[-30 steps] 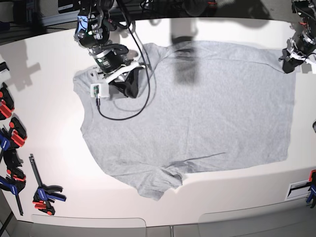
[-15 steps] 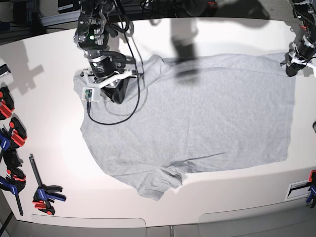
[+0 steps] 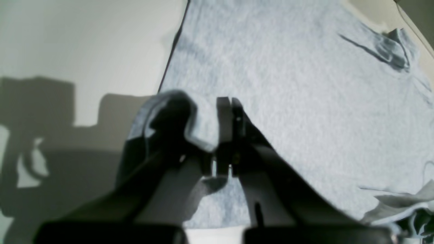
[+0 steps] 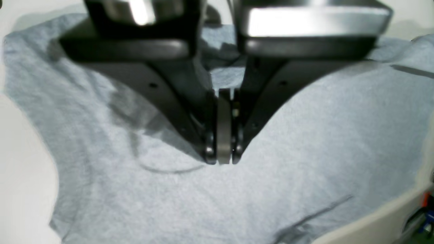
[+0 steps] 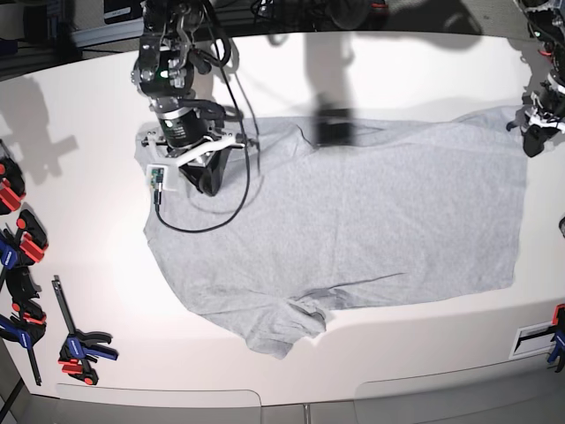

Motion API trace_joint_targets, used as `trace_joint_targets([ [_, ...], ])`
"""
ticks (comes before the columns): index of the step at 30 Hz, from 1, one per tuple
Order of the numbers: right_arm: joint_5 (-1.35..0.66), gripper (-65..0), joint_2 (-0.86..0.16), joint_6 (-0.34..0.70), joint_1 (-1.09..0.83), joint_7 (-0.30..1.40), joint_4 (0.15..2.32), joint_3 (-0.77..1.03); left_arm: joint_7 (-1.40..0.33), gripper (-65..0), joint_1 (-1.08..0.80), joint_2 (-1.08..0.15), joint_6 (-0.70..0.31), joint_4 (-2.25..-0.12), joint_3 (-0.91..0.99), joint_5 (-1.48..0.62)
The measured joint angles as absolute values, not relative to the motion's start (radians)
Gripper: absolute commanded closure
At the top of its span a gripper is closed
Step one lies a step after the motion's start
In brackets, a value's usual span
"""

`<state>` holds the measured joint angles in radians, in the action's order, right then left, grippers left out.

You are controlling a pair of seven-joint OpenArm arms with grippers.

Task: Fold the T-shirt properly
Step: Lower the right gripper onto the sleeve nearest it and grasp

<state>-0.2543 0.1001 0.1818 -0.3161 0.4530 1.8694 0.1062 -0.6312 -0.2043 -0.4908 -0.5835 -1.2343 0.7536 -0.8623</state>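
White surface (image 5: 79, 230), grey T-shirt (image 5: 353, 238) spread mostly flat, clamps (image 5: 79, 344) along edge, left claw (image 3: 228, 135) pinching the T-shirt's hem, right claw (image 4: 222, 149) closed above its cloth

both arms raised; left fingers (image 3: 225, 112) and right fingers (image 4: 223, 149) pinched together.

T-shirt (image 5: 353, 221) lies mostly flat on white table (image 5: 88, 124), one corner lifted, plain grey side up, one sleeve crumpled at its near edge. Right gripper (image 5: 205, 181) hovers above the shirt's shoulder area, jaws together w/ no cloth pinched; black cable (image 5: 231, 194) loops just beside it over the fabric. Left gripper (image 5: 535, 141) at the opposite corner, jaws closed on the hem. Red/blue clamps (image 5: 75, 346) well apart from right gripper, near table edge.
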Motion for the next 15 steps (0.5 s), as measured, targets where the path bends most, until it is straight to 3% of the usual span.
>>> trace_joint_targets([
  [8, -0.255, 0.0, 0.1, 0.16, -0.303, 0.442, 1.821, 0.106, -0.691, 0.0, -0.196, -0.503, -0.583, -1.24, 0.752, -0.862],
  [15, -0.253, 0.0, 0.1, 0.16, -0.273, 0.437, 1.749, 0.106, -0.741, 0.0, -0.201, -0.609, -0.584, -1.24, 0.752, -0.959],
])
